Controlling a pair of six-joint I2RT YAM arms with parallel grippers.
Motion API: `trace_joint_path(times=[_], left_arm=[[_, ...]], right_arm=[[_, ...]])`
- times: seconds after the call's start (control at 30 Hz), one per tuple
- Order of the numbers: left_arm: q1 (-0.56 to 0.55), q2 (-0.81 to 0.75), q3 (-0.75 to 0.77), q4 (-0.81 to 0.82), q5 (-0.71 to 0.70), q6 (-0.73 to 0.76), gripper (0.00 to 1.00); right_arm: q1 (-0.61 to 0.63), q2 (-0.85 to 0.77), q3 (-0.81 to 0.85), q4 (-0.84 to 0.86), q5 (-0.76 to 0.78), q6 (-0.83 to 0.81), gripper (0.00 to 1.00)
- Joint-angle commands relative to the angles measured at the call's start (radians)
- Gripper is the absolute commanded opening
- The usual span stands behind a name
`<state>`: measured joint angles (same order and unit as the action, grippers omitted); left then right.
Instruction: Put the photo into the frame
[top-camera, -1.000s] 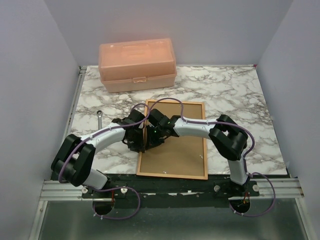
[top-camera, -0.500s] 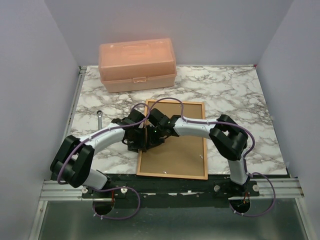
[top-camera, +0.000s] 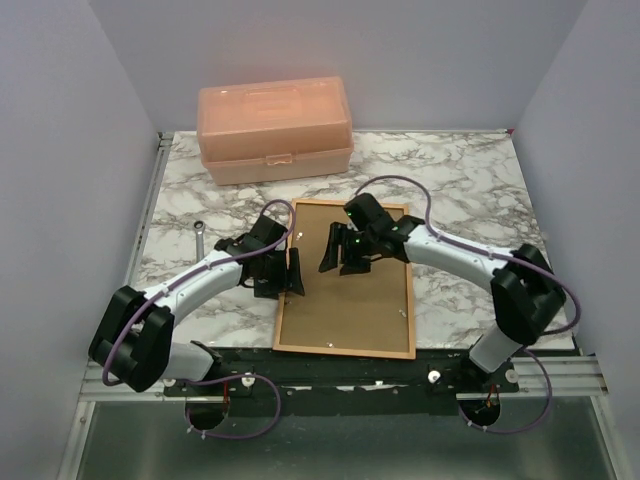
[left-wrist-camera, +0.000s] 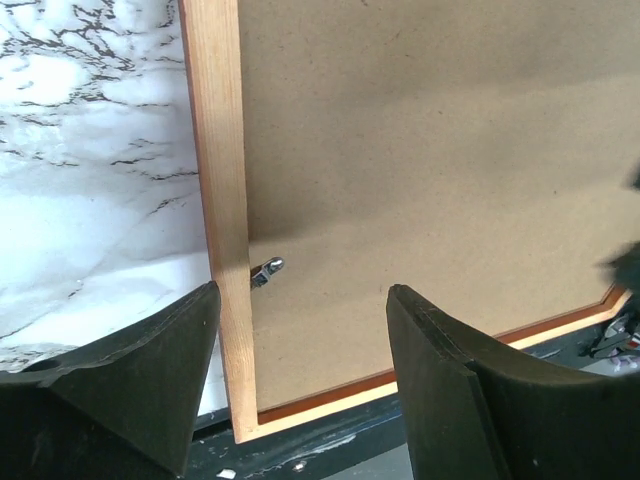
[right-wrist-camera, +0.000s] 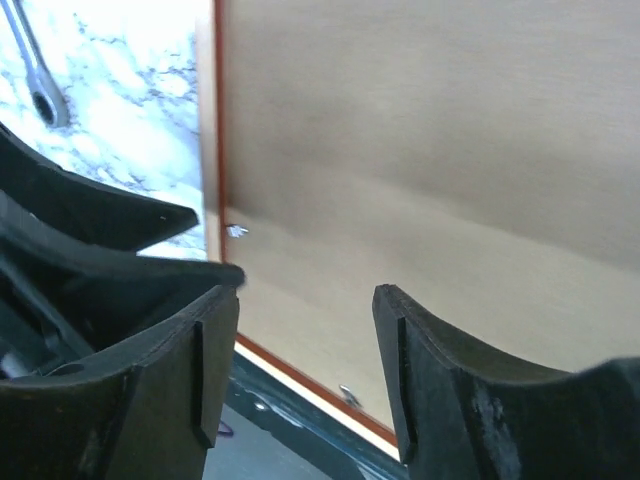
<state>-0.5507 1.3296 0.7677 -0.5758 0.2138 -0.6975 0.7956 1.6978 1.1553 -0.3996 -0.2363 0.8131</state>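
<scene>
Frame (top-camera: 345, 351) lies flat on the marble-patterned table (top-camera: 460, 190), reaching from the table's middle to its 6 o'clock edge, long sides running 12 to 6. Its upward face is pale tan wood with a thin reddish-brown line along the edges. A plain brown backing board (top-camera: 350, 310) fills the opening. A peach plastic box (top-camera: 275, 130) with its lid shut stands at the table's 11 o'clock edge, close to the frame.

The left gripper (left-wrist-camera: 300, 300) hangs over the frame's 9 o'clock rail, one finger on each side of the rail, jaws spread and nothing between them. The right gripper (right-wrist-camera: 305, 300) is above the board near the frame's middle, jaws also apart and empty.

A small wrench (top-camera: 200, 232) lies on the marble at the frame's 9 o'clock. A tiny metal clip (left-wrist-camera: 266, 270) sits on the board against the 9 o'clock rail.
</scene>
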Motion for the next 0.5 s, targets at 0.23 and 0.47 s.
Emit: trace_joint_path(times=[0.23, 0.47], left_arm=[[0.006, 0.069, 0.013, -0.075, -0.122, 0.046, 0.68], [0.006, 0.088, 0.015, -0.075, -0.117, 0.048, 0.67]], right_arm=[[-0.059, -0.276, -0.172, -0.511, 0.457, -0.003, 0.94], [-0.061, -0.283, -0.236, -0.679, 0.558, 0.069, 0.96]])
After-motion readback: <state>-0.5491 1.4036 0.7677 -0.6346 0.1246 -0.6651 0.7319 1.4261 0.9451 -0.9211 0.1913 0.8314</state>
